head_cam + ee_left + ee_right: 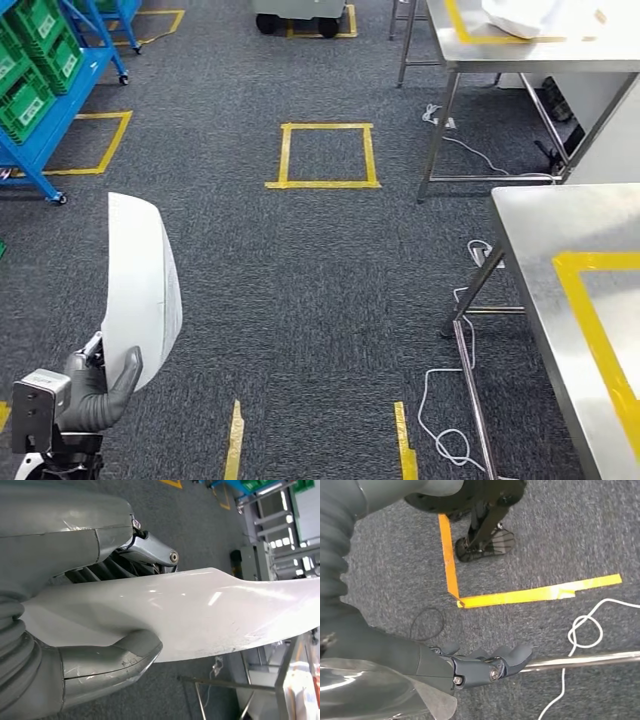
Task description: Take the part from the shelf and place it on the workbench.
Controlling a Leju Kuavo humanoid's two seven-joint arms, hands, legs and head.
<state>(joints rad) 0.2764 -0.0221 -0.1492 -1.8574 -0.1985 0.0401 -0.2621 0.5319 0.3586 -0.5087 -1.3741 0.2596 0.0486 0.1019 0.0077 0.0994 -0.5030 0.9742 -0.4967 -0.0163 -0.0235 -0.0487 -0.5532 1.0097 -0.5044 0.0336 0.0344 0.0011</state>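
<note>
The part (140, 285) is a large white curved shell, standing upright at the lower left of the head view. My left hand (98, 390) grips its lower edge, thumb on the near face. In the left wrist view the glossy part (211, 610) runs across the picture, pinched between the thumb (113, 660) and the fingers behind it. The steel workbench (528, 230) with yellow tape lies at the right, well apart from the part. My right hand (478, 665) hangs over the carpet with its fingers stretched out and holds nothing.
A blue shelf (45, 130) with green bins (30, 60) stands at the far left. A second steel table (528, 55) at the back right carries a white item (528, 15). White cables (445, 400) trail by the workbench legs. A yellow taped square (324, 155) marks the carpet ahead.
</note>
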